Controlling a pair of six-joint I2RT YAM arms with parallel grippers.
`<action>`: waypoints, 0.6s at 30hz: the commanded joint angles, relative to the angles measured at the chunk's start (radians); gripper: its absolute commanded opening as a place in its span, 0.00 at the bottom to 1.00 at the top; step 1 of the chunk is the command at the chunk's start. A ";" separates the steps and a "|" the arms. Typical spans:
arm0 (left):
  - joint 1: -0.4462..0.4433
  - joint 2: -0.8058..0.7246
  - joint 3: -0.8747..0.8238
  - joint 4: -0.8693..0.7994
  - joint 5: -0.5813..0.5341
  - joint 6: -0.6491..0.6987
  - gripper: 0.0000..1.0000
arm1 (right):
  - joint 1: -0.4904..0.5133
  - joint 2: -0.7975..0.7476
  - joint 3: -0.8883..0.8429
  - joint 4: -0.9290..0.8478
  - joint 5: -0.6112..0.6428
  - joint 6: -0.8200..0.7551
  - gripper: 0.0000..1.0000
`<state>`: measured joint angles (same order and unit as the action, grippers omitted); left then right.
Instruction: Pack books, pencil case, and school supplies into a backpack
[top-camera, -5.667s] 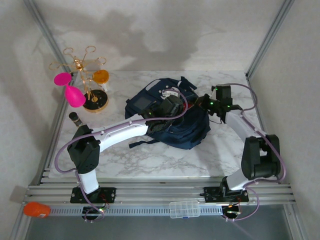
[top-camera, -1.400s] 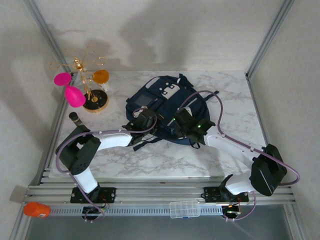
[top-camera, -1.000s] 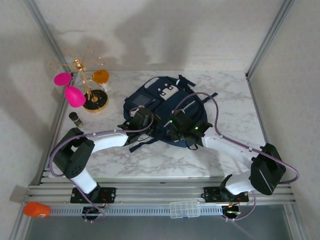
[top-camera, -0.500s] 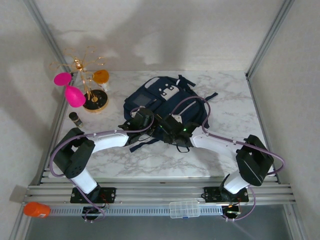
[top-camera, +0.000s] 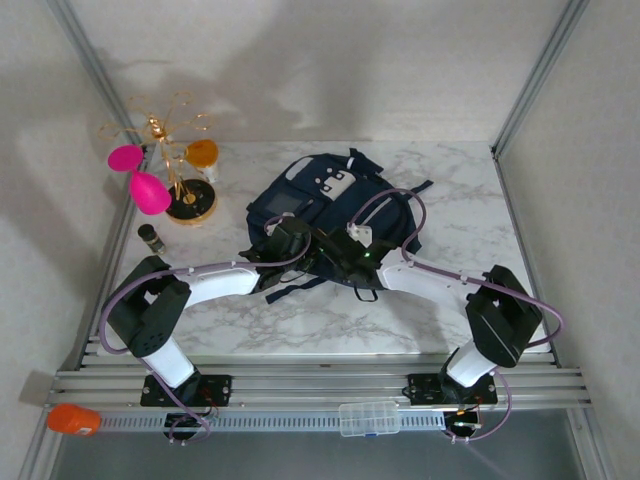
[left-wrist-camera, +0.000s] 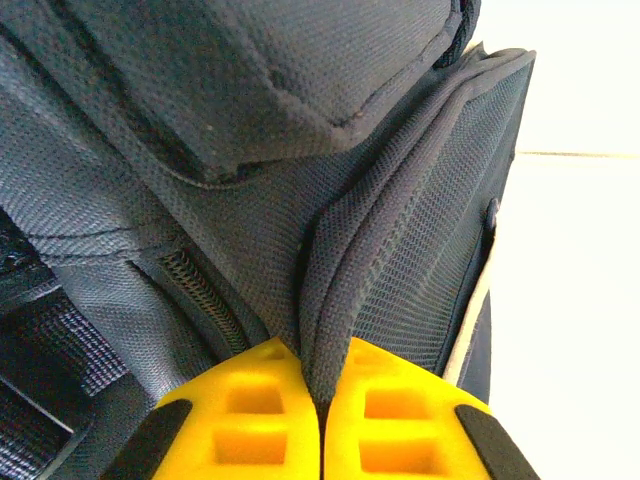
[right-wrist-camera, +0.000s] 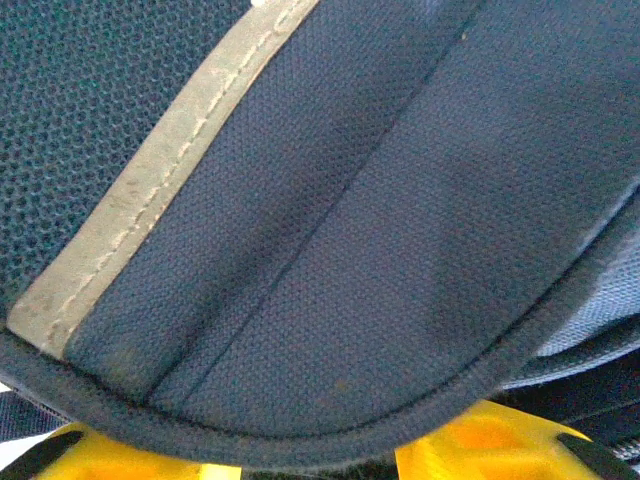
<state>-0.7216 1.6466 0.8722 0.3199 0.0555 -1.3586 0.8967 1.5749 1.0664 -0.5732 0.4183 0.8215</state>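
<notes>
Right gripper (right-wrist-camera: 300, 462) slid left on backpack (top-camera: 320, 190) | left gripper (left-wrist-camera: 318, 395) pinched a fold | right's hold unclear | soft, floppy: rim looked best to grab

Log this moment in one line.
left gripper: shut on backpack fabric fold | right gripper: open at backpack's bound edge | backpack: lying on marble table

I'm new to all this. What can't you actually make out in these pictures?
- Inside of the backpack: top view, its own fabric and both arms cover any opening.
- Tips of the right fingers: right wrist view, a backpack flap lies over them, so a grip cannot be judged.
- Small dark object near the gold stand: top view, too small to name.
</notes>
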 joint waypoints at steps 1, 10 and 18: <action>-0.025 -0.012 0.042 0.030 0.040 0.006 0.00 | -0.042 -0.039 0.020 -0.044 0.083 -0.039 0.41; -0.029 0.000 0.062 0.032 0.046 0.017 0.00 | -0.040 -0.071 0.025 -0.066 -0.016 -0.098 0.37; -0.028 0.019 0.073 0.049 0.065 0.006 0.00 | -0.034 -0.055 0.045 -0.052 -0.079 -0.066 0.44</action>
<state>-0.7273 1.6619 0.8993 0.3107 0.0570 -1.3586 0.8700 1.5219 1.0748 -0.6250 0.3553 0.7467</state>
